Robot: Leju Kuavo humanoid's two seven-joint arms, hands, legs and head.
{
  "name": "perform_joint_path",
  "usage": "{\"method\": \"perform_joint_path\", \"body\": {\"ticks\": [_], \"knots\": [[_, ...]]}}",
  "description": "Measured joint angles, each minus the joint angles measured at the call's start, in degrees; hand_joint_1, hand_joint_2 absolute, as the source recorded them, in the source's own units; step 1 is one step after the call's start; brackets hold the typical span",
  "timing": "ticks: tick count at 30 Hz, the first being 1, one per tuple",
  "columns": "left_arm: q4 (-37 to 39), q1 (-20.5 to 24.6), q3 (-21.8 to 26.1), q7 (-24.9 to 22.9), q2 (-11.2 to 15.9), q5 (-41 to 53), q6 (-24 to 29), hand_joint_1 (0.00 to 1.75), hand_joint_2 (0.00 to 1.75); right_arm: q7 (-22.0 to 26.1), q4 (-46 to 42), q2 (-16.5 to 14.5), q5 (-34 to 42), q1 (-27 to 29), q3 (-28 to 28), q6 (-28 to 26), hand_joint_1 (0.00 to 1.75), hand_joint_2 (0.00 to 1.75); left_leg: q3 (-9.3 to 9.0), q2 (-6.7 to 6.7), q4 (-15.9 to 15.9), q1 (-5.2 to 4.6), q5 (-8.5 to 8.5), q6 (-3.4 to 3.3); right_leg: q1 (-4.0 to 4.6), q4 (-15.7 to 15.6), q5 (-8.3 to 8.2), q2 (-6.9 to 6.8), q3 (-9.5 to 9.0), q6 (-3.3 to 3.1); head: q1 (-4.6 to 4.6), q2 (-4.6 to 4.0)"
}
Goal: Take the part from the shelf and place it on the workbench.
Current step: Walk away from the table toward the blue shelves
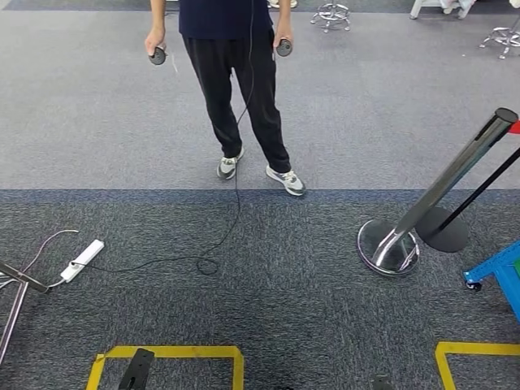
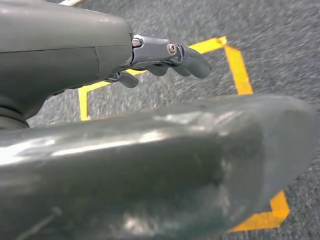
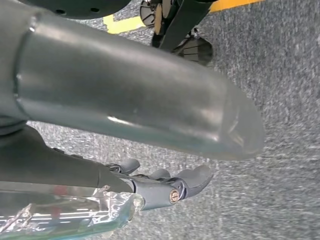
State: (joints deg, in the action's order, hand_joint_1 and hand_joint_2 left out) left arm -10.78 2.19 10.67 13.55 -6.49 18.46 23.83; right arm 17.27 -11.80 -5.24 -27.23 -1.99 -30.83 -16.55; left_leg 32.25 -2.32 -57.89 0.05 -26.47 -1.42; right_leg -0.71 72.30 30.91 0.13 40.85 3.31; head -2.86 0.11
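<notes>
Left hand (image 2: 166, 57) hangs over grey carpet (image 2: 271, 30) beside yellow floor tape (image 2: 237, 67), fingers spread, holding nothing. Right hand (image 3: 166, 185) likewise appears slack and unladen, though blurred. The part's whereabouts can't be told.

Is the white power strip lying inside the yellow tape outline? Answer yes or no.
No. The white power strip lies on the dark carpet outside the yellow tape outline, apart from it.

From high on our body we look forward and down across grey carpet (image 1: 344, 97) at a standing person (image 1: 245, 81). Both wrist cameras look closely past our hands at carpet and yellow tape (image 2: 237, 67), shared with the head view.
</notes>
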Motion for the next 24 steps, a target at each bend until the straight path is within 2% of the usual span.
{"method": "perform_joint_path", "body": {"ticks": [1,3,4,6,7,8,10,12,13,14,15,16,17,18,20,22,23,24], "knots": [[0.00,0.02,0.00,0.17,-0.02,0.06,0.36,0.00,0.00,0.00,0.00,0.01,0.02,0.01,-0.04,-0.01,0.00,0.00,-0.27,-0.53,-0.01,-0.02,-0.20,0.11,0.08,-4.09,-2.05,-0.65,-2.25,-0.17,-0.01,0.00],[0.00,0.05,0.00,0.45,-0.04,0.16,1.16,0.00,0.00,-0.04,0.00,0.00,0.04,-0.16,-0.13,-0.01,0.00,0.00,-0.77,-1.43,-0.12,-0.29,-0.65,0.60,0.38,-10.83,-4.46,-2.22,-6.05,-0.60,0.04,0.00],[0.00,0.09,0.00,0.50,-0.08,0.29,1.76,0.00,0.00,-0.10,0.00,-0.01,0.07,-0.22,-0.18,-0.02,0.00,0.00,-0.90,-1.79,-0.16,-0.41,-0.78,0.86,0.53,-12.24,-4.76,-2.55,-6.84,-0.80,0.09,0.00],[0.00,0.17,-0.01,0.62,-0.21,0.74,3.65,0.00,0.00,-0.32,0.00,-0.03,0.14,-0.19,-0.29,-0.05,0.00,0.00,-1.01,-2.49,-0.09,-0.41,-0.81,1.39,0.75,-12.70,-4.85,-1.82,-6.90,-1.32,0.16,0.00],[-0.02,0.22,-0.03,0.81,-0.30,1.08,4.82,0.00,0.00,-0.47,0.00,-0.03,0.18,-0.08,-0.35,-0.09,0.00,0.00,-1.03,-2.55,-0.11,-0.28,-0.95,1.69,0.69,-12.86,-4.98,-1.34,-6.86,-1.62,0.16,0.00],[-0.03,0.27,-0.06,1.13,-0.37,1.41,5.90,0.00,0.00,-0.58,0.00,-0.03,0.20,0.00,-0.43,-0.16,0.00,0.00,-0.83,-2.00,-0.63,-0.17,-1.47,1.98,0.59,-13.06,-5.13,-0.86,-6.88,-1.95,0.21,0.00],[-0.07,0.33,-0.13,1.85,-0.47,1.91,7.46,0.00,0.00,-0.67,0.00,-0.03,0.24,-0.05,-0.63,-0.33,0.00,0.00,1.10,0.07,-4.91,0.00,-4.16,2.48,0.27,-13.39,-5.40,0.10,-7.03,-2.47,0.40,0.00],[-0.07,0.22,-0.15,2.20,-0.52,2.09,8.25,0.00,0.00,-0.65,0.00,-0.07,0.23,-0.17,-0.80,-0.35,0.00,0.00,4.88,1.55,-12.43,0.06,-7.40,2.73,0.20,-13.43,-5.45,1.23,-7.03,-2.67,0.52,0.00],[-0.07,0.13,-0.15,2.24,-0.56,2.19,8.54,0.00,0.00,-0.64,0.00,-0.10,0.20,-0.13,-0.83,-0.33,0.00,0.00,6.46,1.77,-15.18,0.10,-8.02,2.79,0.17,-13.43,-5.44,1.91,-7.04,-2.68,0.54,0.00],[-0.07,0.06,-0.16,2.26,-0.60,2.29,8.85,0.00,0.00,-0.63,0.00,-0.13,0.17,-0.07,-0.85,-0.32,0.00,0.00,7.29,1.88,-16.23,0.17,-7.62,2.84,0.13,-13.43,-5.44,2.60,-7.06,-2.67,0.52,0.00],[-0.07,0.03,-0.16,2.25,-0.65,2.39,9.21,0.00,0.00,-0.63,0.00,-0.15,0.14,-0.02,-0.86,-0.33,0.00,0.00,7.03,2.01,-15.01,0.31,-6.09,2.88,0.05,-13.42,-5.44,3.36,-7.09,-2.62,0.53,0.00],[-0.07,0.03,-0.16,2.23,-0.69,2.48,9.60,0.00,0.00,-0.63,0.00,-0.16,0.08,0.01,-0.87,-0.33,0.00,0.00,5.75,2.37,-11.94,0.52,-3.90,2.95,-0.07,-13.41,-5.44,4.10,-7.14,-2.49,0.52,0.00],[-0.07,0.04,-0.16,2.20,-0.71,2.52,9.98,0.00,0.00,-0.63,0.00,-0.16,0.03,0.01,-0.88,-0.33,0.00,0.00,4.02,3.38,-8.07,0.87,-1.78,3.11,-0.15,-13.39,-5.44,4.84,-7.14,-2.24,0.54,0.00],[-0.07,0.06,-0.15,2.17,-0.78,2.54,10.31,0.00,0.00,-0.63,0.00,-0.16,-0.02,-0.02,-0.89,-0.34,0.00,0.00,2.33,4.58,-4.33,1.19,-0.36,3.22,-0.17,-13.21,-5.39,5.59,-7.03,-1.88,0.58,0.00],[-0.07,0.09,-0.15,2.02,-0.92,2.54,10.59,0.00,0.00,-0.62,0.00,-0.16,-0.08,-0.01,-0.90,-0.34,0.00,0.00,0.71,6.25,-0.71,1.45,0.30,3.11,-0.24,-13.19,-5.48,6.78,-6.68,-1.04,0.62,0.00],[-0.07,0.16,-0.14,1.67,-0.97,2.49,10.63,0.00,0.00,-0.63,0.01,-0.16,-0.16,0.24,-0.91,-0.31,0.00,0.00,0.58,5.58,-0.42,1.21,0.23,2.32,-0.50,-13.66,-5.75,7.76,-6.19,-0.21,0.60,0.00],[-0.07,0.23,-0.13,1.48,-0.93,2.47,10.62,0.00,0.00,-0.64,0.02,-0.16,-0.20,0.42,-0.91,-0.29,0.00,0.00,0.51,5.04,-0.33,1.16,0.30,1.85,-0.56,-13.62,-5.70,7.37,-6.02,0.07,0.60,0.00],[-0.07,0.31,-0.11,1.31,-0.92,2.45,10.57,0.00,0.00,-0.65,0.02,-0.17,-0.24,0.52,-0.91,-0.26,0.00,0.00,0.44,4.46,-0.21,1.12,0.38,1.36,-0.49,-12.67,-5.05,6.02,-5.44,0.28,0.46,0.00]]}}
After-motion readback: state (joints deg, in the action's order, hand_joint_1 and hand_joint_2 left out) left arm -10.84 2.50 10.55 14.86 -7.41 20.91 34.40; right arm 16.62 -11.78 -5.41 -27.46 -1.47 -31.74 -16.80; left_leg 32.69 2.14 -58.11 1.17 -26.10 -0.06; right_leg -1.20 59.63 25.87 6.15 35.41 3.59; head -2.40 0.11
